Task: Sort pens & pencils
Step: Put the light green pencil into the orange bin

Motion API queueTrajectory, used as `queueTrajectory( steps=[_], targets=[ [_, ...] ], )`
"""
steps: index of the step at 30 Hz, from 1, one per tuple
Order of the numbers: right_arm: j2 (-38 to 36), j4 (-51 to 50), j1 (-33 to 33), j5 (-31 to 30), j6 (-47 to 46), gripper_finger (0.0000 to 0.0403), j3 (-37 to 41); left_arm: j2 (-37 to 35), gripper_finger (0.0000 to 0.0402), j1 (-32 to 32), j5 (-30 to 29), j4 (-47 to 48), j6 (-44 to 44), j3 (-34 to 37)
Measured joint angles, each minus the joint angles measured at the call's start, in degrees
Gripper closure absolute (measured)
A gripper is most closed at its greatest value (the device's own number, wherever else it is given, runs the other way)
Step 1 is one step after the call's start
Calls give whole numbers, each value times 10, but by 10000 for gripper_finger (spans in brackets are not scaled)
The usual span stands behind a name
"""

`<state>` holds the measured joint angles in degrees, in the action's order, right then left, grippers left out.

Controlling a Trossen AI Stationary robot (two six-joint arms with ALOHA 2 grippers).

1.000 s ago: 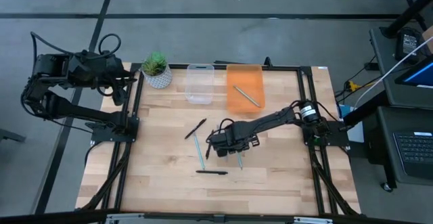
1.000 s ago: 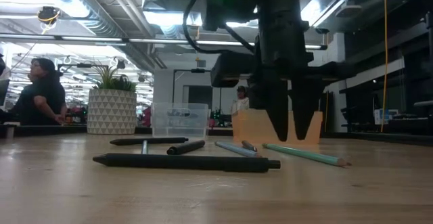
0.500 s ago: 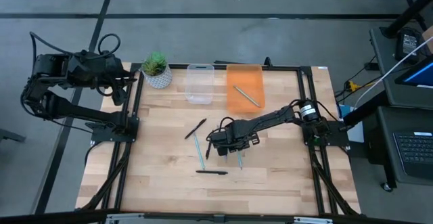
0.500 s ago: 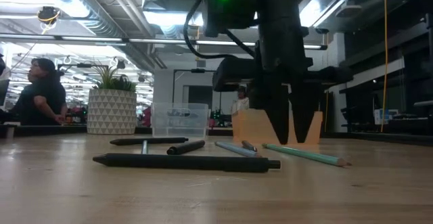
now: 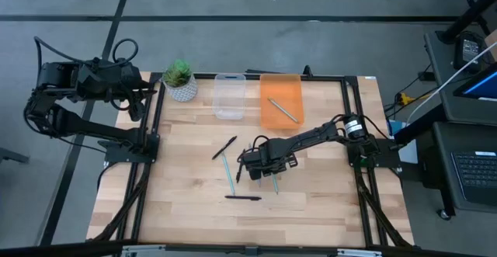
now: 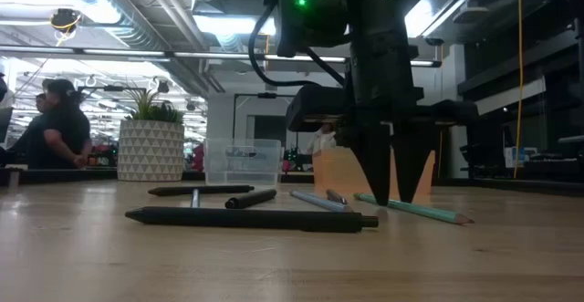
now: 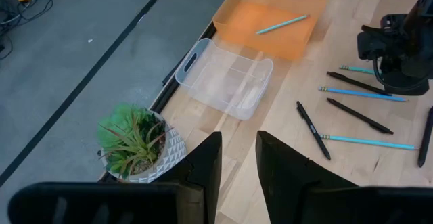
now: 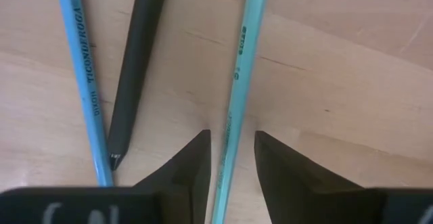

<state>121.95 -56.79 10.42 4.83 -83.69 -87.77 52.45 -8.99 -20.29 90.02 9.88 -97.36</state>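
Right wrist view: teal pencil (image 8: 233, 95) between jaws

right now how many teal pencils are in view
4 teal pencils: one in the orange tray, three on the table: one between the open fingers of the right gripper, one just beside it, one apart toward the left arm's side. None looks hidden.

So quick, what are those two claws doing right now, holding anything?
Left gripper: open, holding nothing, parked off the table's corner by the plant.
Right gripper: open, fingers on either side of a teal pencil on the table, not yet gripping it.
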Motion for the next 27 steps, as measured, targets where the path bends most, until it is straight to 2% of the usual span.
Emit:
queueTrajectory(
  steps=[7,16,27],
  targets=[
    [-5,39,-2,17,-1,287,28,0,315,0,0,0,0,0],
    [-4,41,-2,21,-1,289,29,0,315,0,0,0,0,0],
    [-8,44,-2,23,-1,343,30,0,315,0,0,0,0,0]
  ],
)
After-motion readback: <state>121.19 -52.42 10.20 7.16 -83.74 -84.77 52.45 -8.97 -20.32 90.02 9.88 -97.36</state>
